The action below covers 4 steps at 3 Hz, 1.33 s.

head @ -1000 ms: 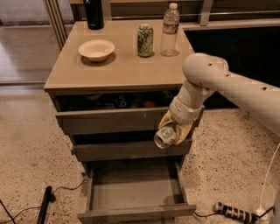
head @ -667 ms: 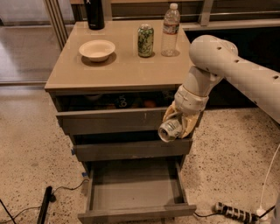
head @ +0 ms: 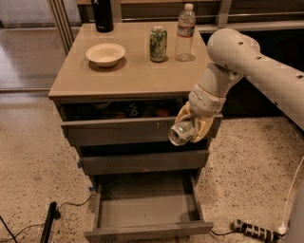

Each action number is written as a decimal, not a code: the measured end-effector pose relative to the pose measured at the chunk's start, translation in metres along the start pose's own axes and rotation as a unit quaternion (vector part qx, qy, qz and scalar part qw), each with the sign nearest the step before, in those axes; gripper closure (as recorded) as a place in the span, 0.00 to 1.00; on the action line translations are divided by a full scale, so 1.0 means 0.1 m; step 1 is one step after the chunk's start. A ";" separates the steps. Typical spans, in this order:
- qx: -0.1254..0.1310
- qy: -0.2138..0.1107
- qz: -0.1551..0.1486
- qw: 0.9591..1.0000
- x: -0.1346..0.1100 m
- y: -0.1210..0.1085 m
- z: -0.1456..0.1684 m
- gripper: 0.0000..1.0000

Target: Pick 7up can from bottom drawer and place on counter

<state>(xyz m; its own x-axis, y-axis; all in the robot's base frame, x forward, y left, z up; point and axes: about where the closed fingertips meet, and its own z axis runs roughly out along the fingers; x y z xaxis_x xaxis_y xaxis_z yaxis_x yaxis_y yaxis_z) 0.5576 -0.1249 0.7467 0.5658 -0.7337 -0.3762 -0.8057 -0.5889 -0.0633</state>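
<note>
The gripper (head: 192, 126) is hanging in front of the cabinet's right side, at the height of the top drawer (head: 118, 130), and its two tan fingers (head: 205, 129) are pinching the 7up can (head: 180, 134) between them. The can is lying on its side in that grip, its silvery end facing forward and to the left, so it is sitting in the air in front of the top drawer front (well above the bottom drawer and below the level of the counter). The white arm (head: 247, 59) is reaching in from the right and bending down to the gripper. The bottom drawer (head: 147, 231) is standing pulled out, showing a bare grey inside. The middle drawer (head: 142, 162) is showing only a dark gap above its front, and the top drawer is standing slightly open with a few dark and reddish things inside that are too dim to name. On the counter (head: 137, 76) a shallow bowl (head: 105, 53) is sitting at the left, a green-patterned can (head: 158, 43) is standing upright near the middle back, a clear water bottle (head: 185, 33) is standing just beside it to the right, and a black bottle (head: 102, 14) is standing at the back left corner. A power strip (head: 254, 230) is lying on the speckled floor (head: 38, 156) at the lower right.
</note>
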 end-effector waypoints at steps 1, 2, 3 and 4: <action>0.016 -0.024 0.039 0.999 -0.08 -0.21 -0.27 1.00; 0.029 -0.028 0.074 0.996 -0.13 -0.41 -0.58 1.00; 0.051 -0.020 0.103 0.993 -0.12 -0.63 -0.87 1.00; 0.073 -0.015 0.122 0.990 -0.08 -0.78 -1.06 1.00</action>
<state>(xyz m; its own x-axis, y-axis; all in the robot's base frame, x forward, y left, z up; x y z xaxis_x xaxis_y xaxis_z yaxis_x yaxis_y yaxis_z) 0.6350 -0.1088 0.8526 0.3483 -0.8360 -0.4239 -0.9354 -0.3391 -0.0998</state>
